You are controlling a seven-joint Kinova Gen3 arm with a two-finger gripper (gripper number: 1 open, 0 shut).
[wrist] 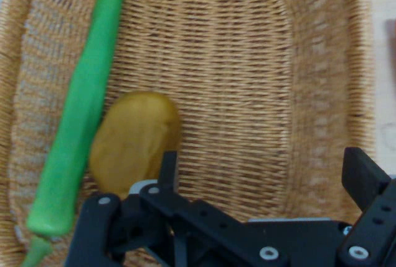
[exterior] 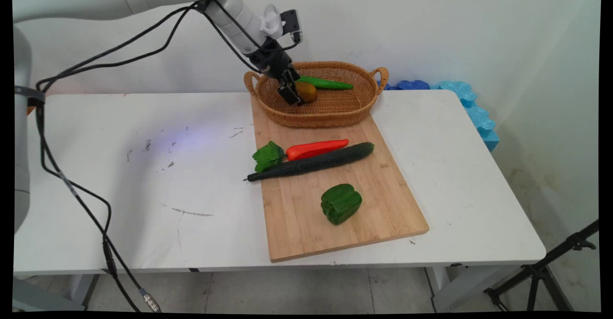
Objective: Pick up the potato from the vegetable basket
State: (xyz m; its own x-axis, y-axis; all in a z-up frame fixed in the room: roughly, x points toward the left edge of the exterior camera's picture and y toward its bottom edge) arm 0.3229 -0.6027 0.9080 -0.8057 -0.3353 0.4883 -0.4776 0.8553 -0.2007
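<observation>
Room: a white wall stood behind the white table [exterior: 143, 175], with blue foam blocks [exterior: 471, 106] at the table's far right corner and a black tripod leg [exterior: 550, 266] on the floor at lower right
Board: a long bamboo cutting board [exterior: 383, 199] lay on the table, running from the near edge back toward the wall
Basket: an oval woven wicker basket with two handles [exterior: 335, 113] [wrist: 260, 81] sat on the far end of the board
In the basket: a yellow-brown potato [exterior: 308, 91] [wrist: 133, 140] lay on the basket floor, with a long green chilli pepper [exterior: 325, 84] [wrist: 77, 118] just beside it along the far wall
End effector: the black two-finger end effector [exterior: 291, 91] [wrist: 260, 186] reached down inside the basket with its fingers spread apart, grasping nothing; one finger [wrist: 168, 171] stood just beside the potato, whether touching it could not be told
Board's middle: a red chilli pepper [exterior: 316, 149], a green leafy vegetable [exterior: 267, 156] at its left end, and a long dark green cucumber [exterior: 311, 162] lying against the pepper's near side
Board's near part: a green bell pepper [exterior: 341, 203] lay alone, well apart from the end effector
</observation>
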